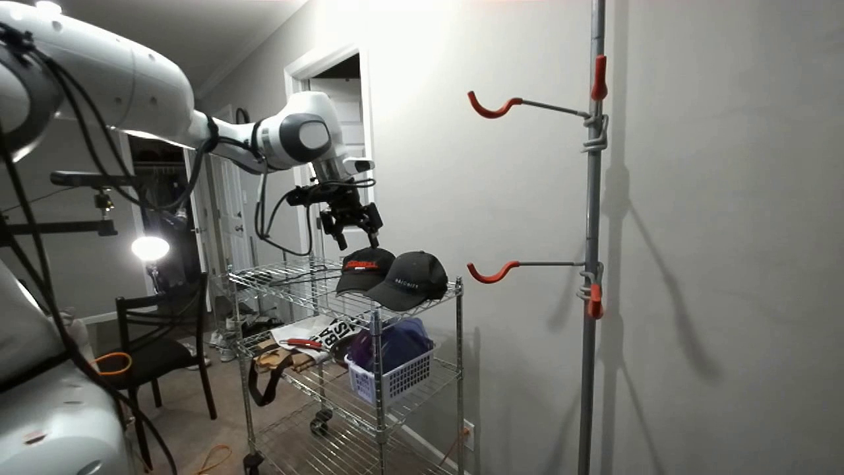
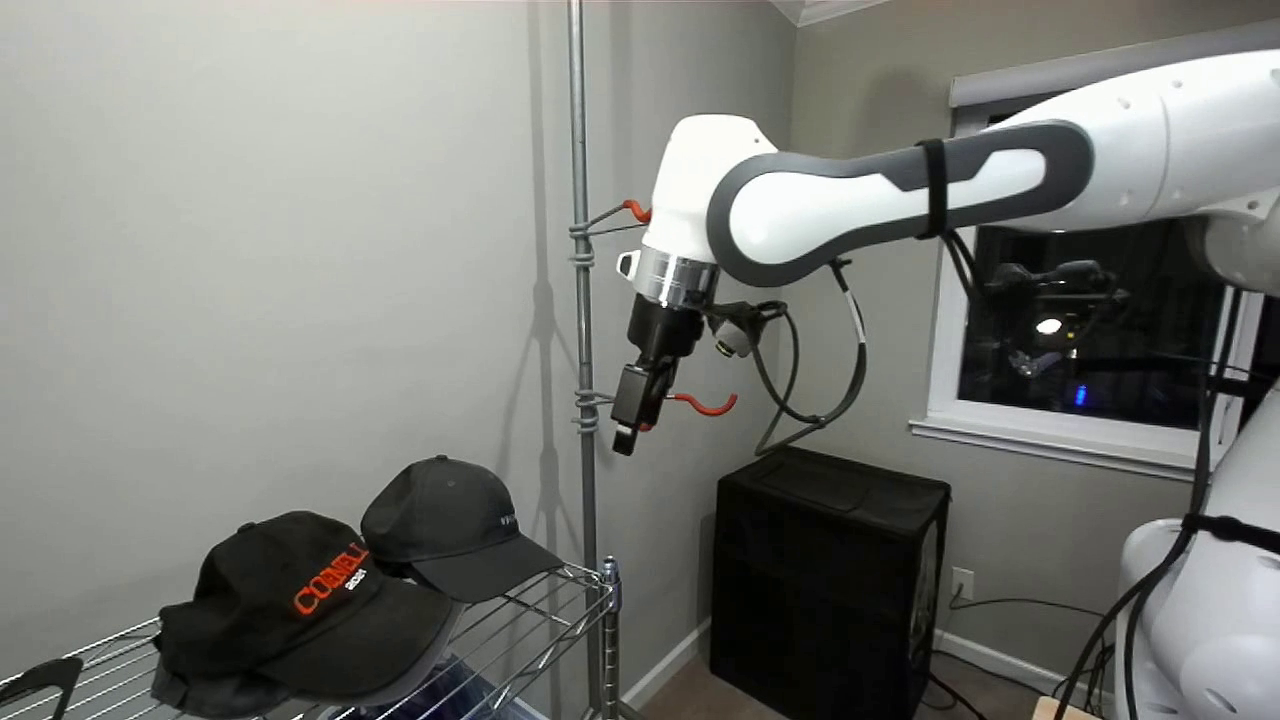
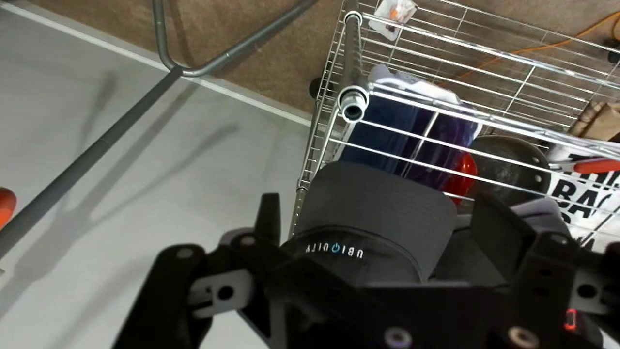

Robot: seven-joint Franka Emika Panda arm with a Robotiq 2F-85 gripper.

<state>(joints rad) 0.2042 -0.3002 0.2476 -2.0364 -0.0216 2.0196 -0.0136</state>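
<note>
Wrist view catches the gripper (image 3: 378, 213) with its jaws spread wide and nothing between them. Below lies the grey cap (image 2: 450, 525) lettered UBIQUITY, on the top level of a wire cart (image 1: 378, 343). Beside it on that level sits the black cap (image 2: 310, 600) reading CORNELL in red. In an exterior view a clear gap separates the jaws from both caps.

A corner post (image 3: 352, 58) stands near the grey cap and rises a little above the top level. Beside the cart, a grey pole (image 1: 593, 211) runs up along the wall (image 1: 527, 185) and carries red-tipped hooks (image 1: 489, 280) that jut out sideways. One level down, a white basket (image 1: 410, 377) holds blue and purple contents (image 1: 403, 340), next to a white item (image 1: 304, 330) printed with bold black letters. A black chair (image 1: 155, 359) and a lit lamp (image 1: 150, 248) stand off to one side, and a black cabinet (image 2: 820, 580) fills the corner near a window (image 2: 1080, 330).

Much of the lower wrist view is blocked by the gripper's own body, which covers part of the grey cap's crown and most of the black cap. A third cap (image 2: 215, 693) is largely hidden beneath the black one. Seen side-on in an exterior view, the jaws overlap, so their spread cannot be read there. A dark curved object (image 2: 65, 672) on the cart is cut off and hard to identify; the arm (image 2: 900, 200) runs past the frame edge in both exterior views.
</note>
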